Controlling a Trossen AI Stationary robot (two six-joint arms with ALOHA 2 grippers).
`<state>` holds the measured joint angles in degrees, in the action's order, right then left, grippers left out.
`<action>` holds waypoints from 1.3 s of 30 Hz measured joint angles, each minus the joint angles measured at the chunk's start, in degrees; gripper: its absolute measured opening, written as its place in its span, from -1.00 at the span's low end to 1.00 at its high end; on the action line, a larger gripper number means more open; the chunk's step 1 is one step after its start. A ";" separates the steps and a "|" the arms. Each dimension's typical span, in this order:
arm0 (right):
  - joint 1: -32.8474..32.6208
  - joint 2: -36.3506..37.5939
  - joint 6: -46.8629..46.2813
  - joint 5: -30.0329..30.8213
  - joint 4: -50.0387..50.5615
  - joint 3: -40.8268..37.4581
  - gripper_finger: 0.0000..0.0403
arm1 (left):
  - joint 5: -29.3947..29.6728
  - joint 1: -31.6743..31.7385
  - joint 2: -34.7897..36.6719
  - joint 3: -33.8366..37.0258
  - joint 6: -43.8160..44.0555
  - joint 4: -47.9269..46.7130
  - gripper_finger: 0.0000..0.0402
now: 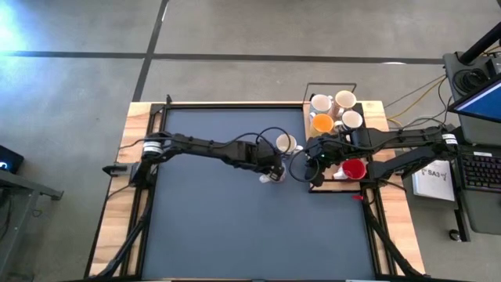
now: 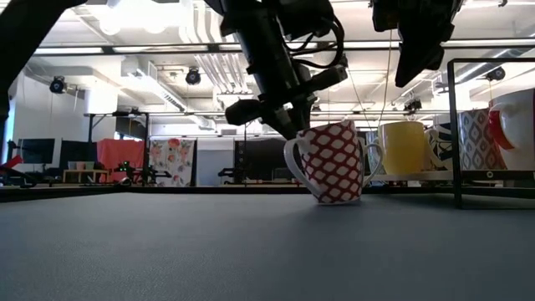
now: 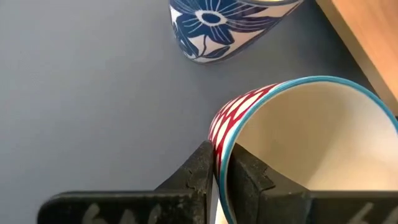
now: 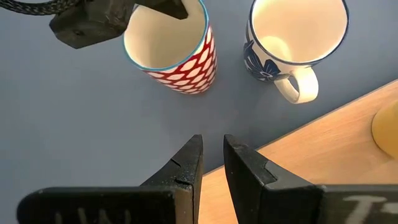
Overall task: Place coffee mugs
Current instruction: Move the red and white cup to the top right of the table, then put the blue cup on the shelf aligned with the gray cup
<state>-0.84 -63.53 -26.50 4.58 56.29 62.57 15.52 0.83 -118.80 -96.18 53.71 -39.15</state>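
A red-and-white patterned mug (image 2: 334, 163) with a teal rim stands on the dark mat (image 1: 235, 227) near its middle, also seen in the right wrist view (image 4: 180, 56). My left gripper (image 1: 272, 171) is shut on its rim. A white mug with blue flowers (image 4: 292, 37) stands on its base just beyond it (image 1: 286, 143). My right gripper (image 4: 213, 146) hangs empty above the mat's right edge, its fingers almost together. Several mugs, one orange inside (image 1: 322, 123), stand on the board at the far right, and a red one (image 1: 354, 168) stands nearer. My left gripper pinches the patterned mug's rim (image 3: 225, 138), one finger inside the mug (image 3: 249, 177) and one outside against the wall (image 3: 199, 168). The fingers come from above, slanting from the table's left. The mug leans slightly, its base on the mat (image 2: 338, 199), and its handle (image 2: 292, 163) is free.
A black wire rack frame (image 1: 333, 86) stands on the wooden board (image 1: 376, 110) at the far right corner. A yellow mug (image 2: 404, 148) shows on that board in the low view. The mat's left and near parts are bare.
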 joint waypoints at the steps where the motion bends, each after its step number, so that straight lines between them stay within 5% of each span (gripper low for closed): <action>1: 0.00 0.00 0.00 0.00 -0.02 0.00 -0.73 | 0.00 0.14 0.00 -0.05 -0.27 0.03 -0.90; 14: 0.00 0.00 -0.09 0.02 -2.26 0.00 -0.73 | -0.02 0.59 0.00 -1.36 -3.55 0.77 -0.86; 31: 0.00 -0.03 -2.02 0.07 -3.28 0.00 -0.73 | -0.03 0.82 2.05 -1.36 -5.03 -1.78 -0.37; 39: 1.11 -0.46 7.38 0.10 -10.90 -0.75 -0.73 | 0.54 0.45 7.46 -1.36 -8.60 -5.19 -0.34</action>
<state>0.27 -63.99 -19.13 4.68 45.39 61.82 16.06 1.28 -111.34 -97.54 45.11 -44.34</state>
